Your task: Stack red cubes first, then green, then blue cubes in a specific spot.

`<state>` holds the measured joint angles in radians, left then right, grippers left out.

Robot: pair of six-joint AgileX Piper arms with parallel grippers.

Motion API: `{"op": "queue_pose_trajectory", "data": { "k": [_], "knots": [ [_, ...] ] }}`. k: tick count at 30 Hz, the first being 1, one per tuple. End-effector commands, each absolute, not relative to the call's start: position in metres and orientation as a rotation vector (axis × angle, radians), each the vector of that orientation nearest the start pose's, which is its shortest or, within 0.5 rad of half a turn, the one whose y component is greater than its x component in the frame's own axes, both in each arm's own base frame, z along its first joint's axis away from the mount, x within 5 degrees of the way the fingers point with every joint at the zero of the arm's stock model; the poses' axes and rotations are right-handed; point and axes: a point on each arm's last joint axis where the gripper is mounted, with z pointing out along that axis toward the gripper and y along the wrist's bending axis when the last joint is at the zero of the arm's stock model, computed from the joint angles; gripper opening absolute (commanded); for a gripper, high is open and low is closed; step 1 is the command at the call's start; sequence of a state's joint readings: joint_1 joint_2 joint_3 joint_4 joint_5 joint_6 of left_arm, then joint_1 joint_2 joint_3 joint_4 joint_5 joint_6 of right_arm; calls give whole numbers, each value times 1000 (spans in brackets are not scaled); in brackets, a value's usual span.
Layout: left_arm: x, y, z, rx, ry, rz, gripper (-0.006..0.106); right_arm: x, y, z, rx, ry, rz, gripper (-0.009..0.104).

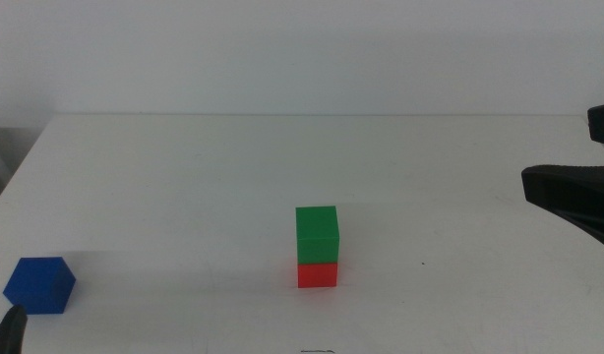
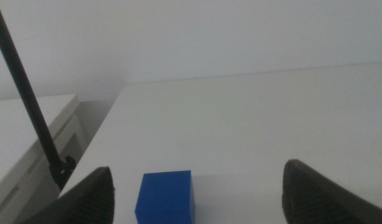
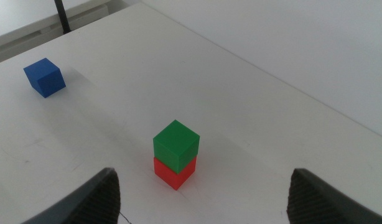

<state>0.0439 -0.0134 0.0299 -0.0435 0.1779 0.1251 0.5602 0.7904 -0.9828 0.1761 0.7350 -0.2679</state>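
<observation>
Middle view, read from left to right: at about eight o'clock on the white tabletop (image 1: pixel 184 187) sits the small matte deep-blue cube (image 1: pixel 39 285), turned a little so one corner faces the camera. Just below it, at the bottom-left edge, a dark jaw tip of the left gripper (image 1: pixel 12 332) pokes in. In the left wrist view that left gripper's jaws are spread wide, with the blue cube lying between them but nearer one jaw, touching neither.

Near the table's centre, toward six o'clock, the small bright-green cube (image 1: pixel 317 234) rests squarely on the small bright-red cube (image 1: pixel 317 274), which marks the stacking spot. The two look well aligned, the green one hanging slightly off.

At three o'clock the right gripper (image 1: pixel 573 197) hangs at the picture's edge, well apart from the stack; its wrist view shows its jaws spread open around nothing, the two-cube stack and the distant blue cube both ahead of it.

Red and green appear done, so the step in hand is likely fetching the blue cube with the left arm. To do it well, I would centre the jaws on the cube first, square the wrist to its flat faces, not its corners, then close low on the sides. When placing, come down straight over the green cube and release gently, since a sideways nudge could topple the stack.
</observation>
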Motion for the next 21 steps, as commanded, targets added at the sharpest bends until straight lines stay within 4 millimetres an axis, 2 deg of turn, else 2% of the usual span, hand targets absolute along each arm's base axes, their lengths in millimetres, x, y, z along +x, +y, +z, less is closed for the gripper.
{"op": "queue_pose_trajectory", "data": {
  "k": [1, 6, 10, 14, 21],
  "knots": [
    [56, 2, 200, 2, 1584, 58, 91, 118, 84, 416, -729, 1793, 378, 91],
    [69, 2, 227, -2, 1659, 49, 91, 118, 84, 416, -731, 1792, 374, 91],
    [90, 2, 265, 5, 1771, 41, 91, 118, 84, 416, -731, 1792, 374, 91],
    [112, 2, 294, 17, 1932, 26, 91, 118, 84, 416, -731, 1792, 374, 91],
    [144, 1, 328, 45, 2264, -11, 91, 118, 84, 416, -731, 1792, 374, 91]
  ]
}}
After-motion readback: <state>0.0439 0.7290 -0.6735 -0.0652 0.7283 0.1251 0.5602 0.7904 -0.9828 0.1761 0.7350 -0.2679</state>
